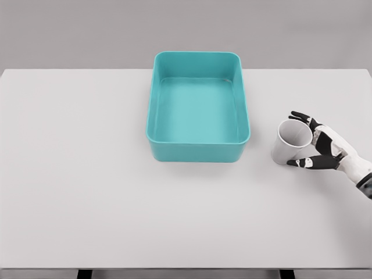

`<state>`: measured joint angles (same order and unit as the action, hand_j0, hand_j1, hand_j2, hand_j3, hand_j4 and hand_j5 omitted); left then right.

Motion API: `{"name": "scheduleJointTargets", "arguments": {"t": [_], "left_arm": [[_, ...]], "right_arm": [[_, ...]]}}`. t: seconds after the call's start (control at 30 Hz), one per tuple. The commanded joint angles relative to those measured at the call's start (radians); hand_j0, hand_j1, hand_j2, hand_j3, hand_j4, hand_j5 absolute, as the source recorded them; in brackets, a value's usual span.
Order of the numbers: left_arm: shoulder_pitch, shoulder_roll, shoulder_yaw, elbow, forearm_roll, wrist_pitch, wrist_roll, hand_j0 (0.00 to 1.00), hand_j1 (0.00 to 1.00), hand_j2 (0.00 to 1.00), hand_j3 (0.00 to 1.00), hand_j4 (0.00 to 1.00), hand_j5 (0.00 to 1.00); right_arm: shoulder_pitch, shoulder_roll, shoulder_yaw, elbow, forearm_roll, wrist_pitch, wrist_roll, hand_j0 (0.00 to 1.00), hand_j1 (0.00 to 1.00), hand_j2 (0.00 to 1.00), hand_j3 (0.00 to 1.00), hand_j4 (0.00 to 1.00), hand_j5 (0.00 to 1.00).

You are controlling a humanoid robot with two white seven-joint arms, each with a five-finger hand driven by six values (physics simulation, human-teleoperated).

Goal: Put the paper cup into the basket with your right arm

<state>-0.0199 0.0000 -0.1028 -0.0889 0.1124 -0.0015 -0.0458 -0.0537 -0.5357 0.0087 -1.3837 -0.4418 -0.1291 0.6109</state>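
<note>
- Leftmost, the white table (75, 174) spreads bare across the head view, its far edge meeting a grey wall.
- Next, near the middle and toward the far side, sits the teal basket (197, 151), a rectangular tub with rounded corners; its long axis runs away from the camera, and its inside shows only its own floor.
- Further right, clear of the basket's near right corner, the paper cup (290, 142) stands on the table. It is white, its open mouth faces up and leans slightly toward the camera, so its long axis is close to vertical, with the narrower base down on the surface.
- Rightmost, the right hand (324, 148) comes in from the right edge and wraps the cup's right side: dark fingertips (299, 116) curl round the far rim, the thumb (302, 163) presses near the base, a partly closed grasp touching the cup.
</note>
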Motion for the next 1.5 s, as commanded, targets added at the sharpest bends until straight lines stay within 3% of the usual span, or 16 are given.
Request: {"name": "scheduleJointTargets", "arguments": {"t": [0.0, 0.33, 0.37, 0.4, 0.47, 0.53, 0.9, 1.3, 1.47], "left_arm": [[0.000, 0.000, 0.000, 0.000, 0.000, 0.000, 0.000, 1.00, 1.00, 1.00, 1.00, 1.00, 1.00], [0.000, 0.000, 0.000, 0.000, 0.001, 0.000, 0.000, 1.00, 1.00, 1.00, 1.00, 1.00, 1.00], [0.000, 0.000, 0.000, 0.000, 0.000, 0.000, 0.000, 1.00, 1.00, 1.00, 1.00, 1.00, 1.00], [0.000, 0.000, 0.000, 0.000, 0.000, 0.000, 0.000, 1.00, 1.00, 1.00, 1.00, 1.00, 1.00], [0.000, 0.000, 0.000, 0.000, 0.001, 0.000, 0.000, 1.00, 1.00, 1.00, 1.00, 1.00, 1.00], [0.000, 0.000, 0.000, 0.000, 0.000, 0.000, 0.000, 1.00, 1.00, 1.00, 1.00, 1.00, 1.00], [0.000, 0.000, 0.000, 0.000, 0.000, 0.000, 0.000, 1.00, 1.00, 1.00, 1.00, 1.00, 1.00], [0.000, 0.000, 0.000, 0.000, 0.000, 0.000, 0.000, 1.00, 1.00, 1.00, 1.00, 1.00, 1.00], [0.000, 0.000, 0.000, 0.000, 0.000, 0.000, 0.000, 1.00, 1.00, 1.00, 1.00, 1.00, 1.00]], "right_arm": [[0.000, 0.010, 0.004, -0.002, -0.006, 0.000, 0.000, 1.00, 1.00, 1.00, 1.00, 1.00, 1.00], [-0.005, 0.010, 0.020, -0.008, -0.003, 0.000, 0.000, 0.99, 0.99, 0.99, 0.99, 0.99, 0.99], [-0.005, 0.010, 0.022, -0.008, -0.002, 0.000, 0.000, 0.97, 0.97, 0.97, 0.97, 0.97, 0.97], [-0.005, 0.010, 0.020, -0.008, 0.011, 0.000, 0.000, 0.85, 0.85, 0.85, 0.85, 0.85, 0.85], [-0.005, 0.010, 0.020, -0.008, 0.017, 0.000, 0.000, 0.72, 0.72, 0.72, 0.72, 0.72, 0.72], [-0.005, 0.010, 0.020, -0.008, 0.020, 0.000, 0.000, 0.66, 0.66, 0.66, 0.66, 0.66, 0.66], [-0.008, 0.002, 0.008, -0.040, 0.040, 0.000, 0.000, 0.52, 0.52, 0.52, 0.52, 0.52, 0.52], [-0.160, 0.014, 0.019, -0.064, 0.156, -0.080, 0.000, 0.50, 0.50, 0.50, 0.50, 0.50, 0.50], [-0.250, 0.088, 0.046, -0.063, 0.250, -0.076, 0.000, 0.50, 0.50, 0.50, 0.50, 0.50, 0.50]]}}
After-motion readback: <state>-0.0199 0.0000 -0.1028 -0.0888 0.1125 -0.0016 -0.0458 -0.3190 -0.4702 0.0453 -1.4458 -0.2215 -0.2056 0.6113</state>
